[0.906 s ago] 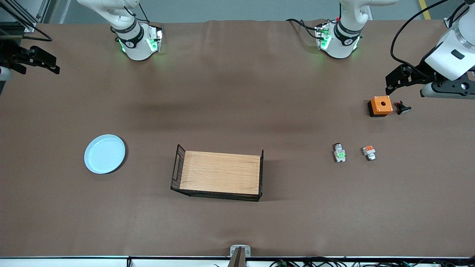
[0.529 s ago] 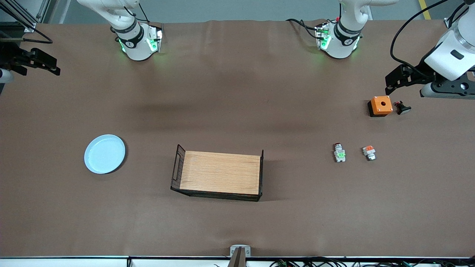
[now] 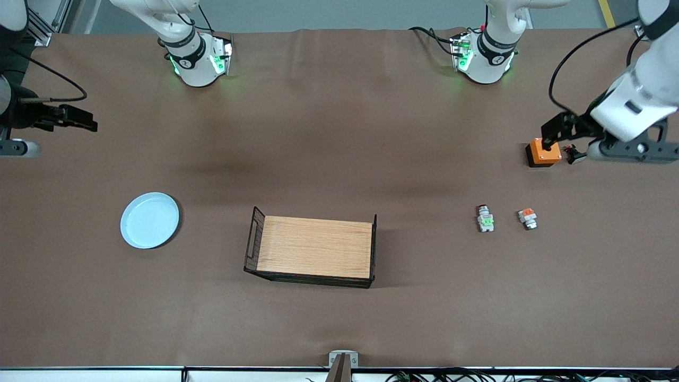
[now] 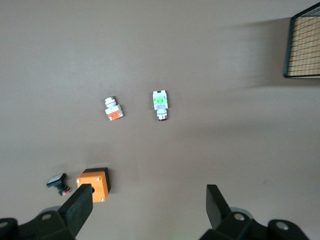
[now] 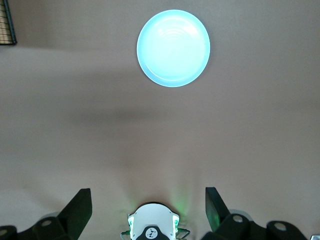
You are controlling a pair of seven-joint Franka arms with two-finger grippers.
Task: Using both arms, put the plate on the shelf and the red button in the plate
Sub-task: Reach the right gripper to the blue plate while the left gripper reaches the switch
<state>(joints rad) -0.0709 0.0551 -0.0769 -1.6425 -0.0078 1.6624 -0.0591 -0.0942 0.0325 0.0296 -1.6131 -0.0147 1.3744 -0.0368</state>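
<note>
The plate [image 3: 149, 220] lies flat on the brown desk [image 3: 329, 132] toward the right arm's end, with bare surface all round it and a wide gap to the wooden tray [image 3: 314, 248] at the middle. The tray has black wire-mesh ends, and its long sides are open to approach.

Toward the left arm's end the red button [image 3: 485, 218] lies on its side, green block up, just beside a similar part with an orange-red block [image 3: 527, 218] — apart, not touching. Farther from the front camera sit an orange box with a hole [image 3: 543, 151] and, just beside it, a small black switch part [image 3: 575, 154].

The left gripper [image 3: 551, 132] hangs over the orange box, fingers spread and holding nothing; in the left wrist view its fingers [image 4: 80, 206] frame open desk, with the red button [image 4: 160, 104] well clear of them. The right gripper [image 3: 79, 119] hangs over the desk's edge at the right arm's end, also spread and empty — the plate [image 5: 173, 48] lies well apart from its fingers [image 5: 79, 206].

The desk covering is smooth with faint creases; cables run along its near edge.
</note>
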